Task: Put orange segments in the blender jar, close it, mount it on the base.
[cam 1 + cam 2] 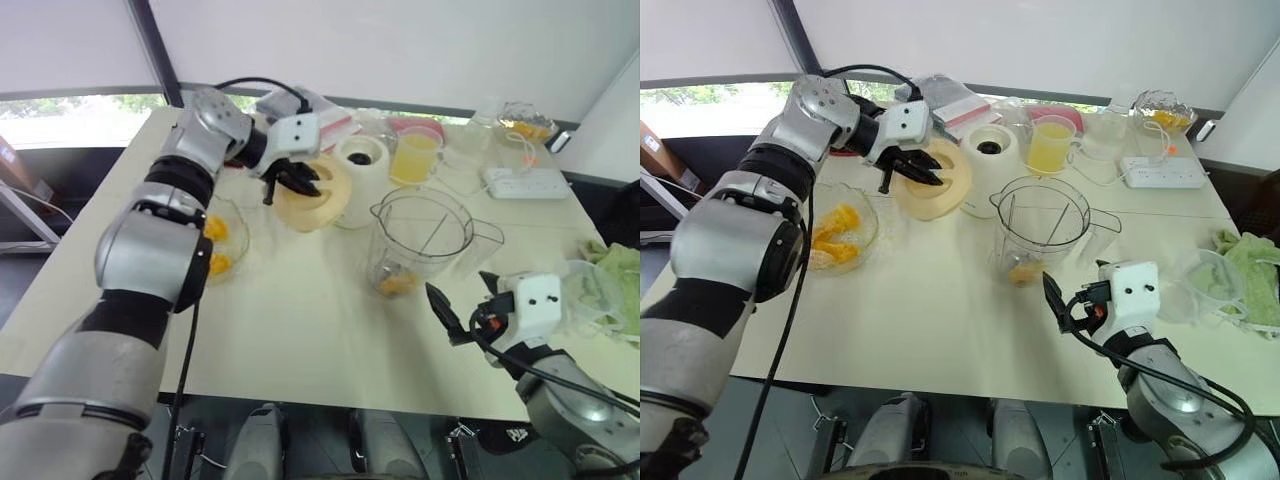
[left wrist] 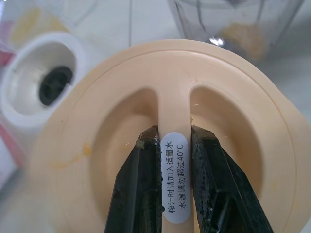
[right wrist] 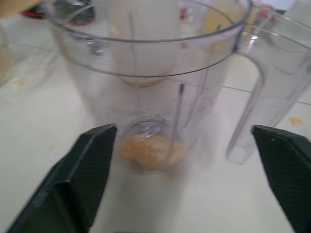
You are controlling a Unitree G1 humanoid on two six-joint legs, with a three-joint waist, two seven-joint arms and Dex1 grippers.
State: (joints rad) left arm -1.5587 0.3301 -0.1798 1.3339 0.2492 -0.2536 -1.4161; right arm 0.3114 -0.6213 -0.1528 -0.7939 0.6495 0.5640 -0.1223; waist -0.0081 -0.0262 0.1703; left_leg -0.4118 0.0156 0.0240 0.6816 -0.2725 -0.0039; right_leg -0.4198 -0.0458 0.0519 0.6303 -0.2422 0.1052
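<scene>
Orange segments (image 1: 396, 284) lie in the blender jar (image 1: 420, 240), frame centre. My left gripper (image 2: 176, 145) pinches the lid (image 2: 194, 97); right gripper (image 1: 462, 305) spread. Closing, then mounting on base (image 1: 362, 153), remain.

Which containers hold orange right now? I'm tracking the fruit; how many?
3: the jar at table centre, segments at its bottom; the bowl on its left; a glass dish at the far right corner. Others may be hidden.

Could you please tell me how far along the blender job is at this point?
Done: orange segments lie in the open blender jar. In hand: the left gripper is shut on the lid, lifted off the table. The right gripper is open before the jar. Left: closing the jar, mounting it on the base.
</scene>
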